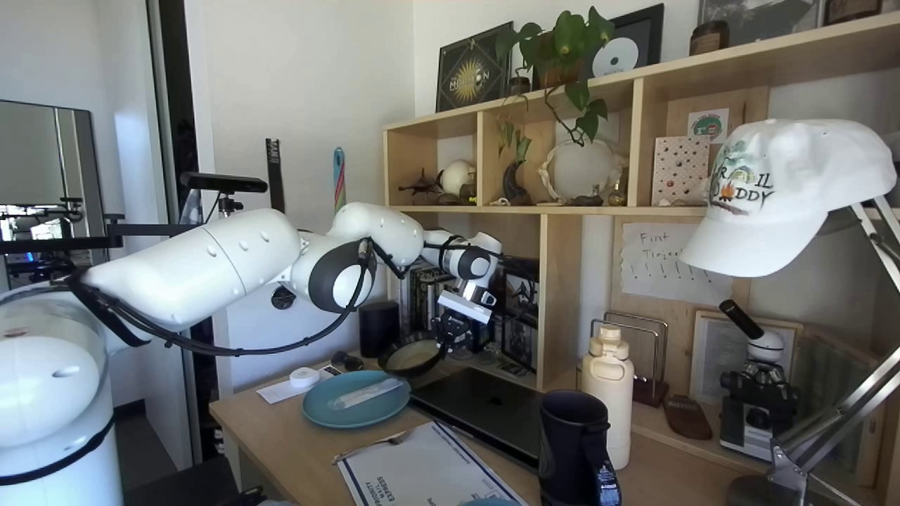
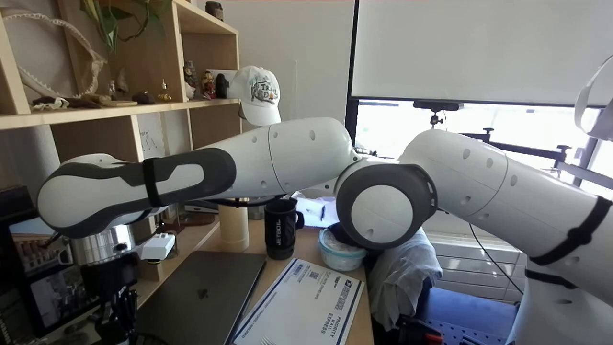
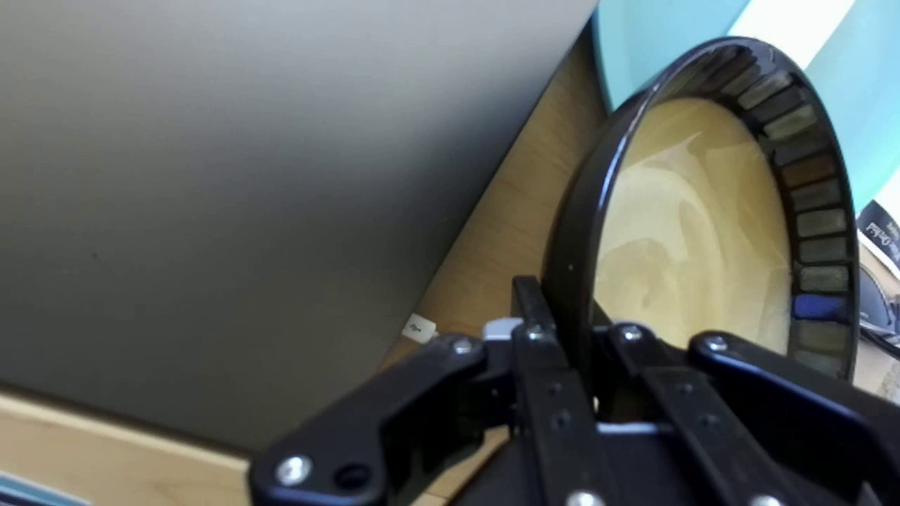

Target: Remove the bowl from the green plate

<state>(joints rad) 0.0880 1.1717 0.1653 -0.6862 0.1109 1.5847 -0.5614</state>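
My black two-finger gripper [image 3: 564, 309] pinches one wall of the glossy black, tan-lined shallow round bowl [image 3: 703, 218], which is off the flat pale teal-green round plate [image 1: 360, 417], just beside it. Guess: stiff, light, slick, could chip; rim wall's the right hold, release gently

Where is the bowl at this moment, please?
In the wrist view, the bowl is right of centre, its wall gripped by the hand. In an exterior view, it appears just beyond the green plate, to its right.
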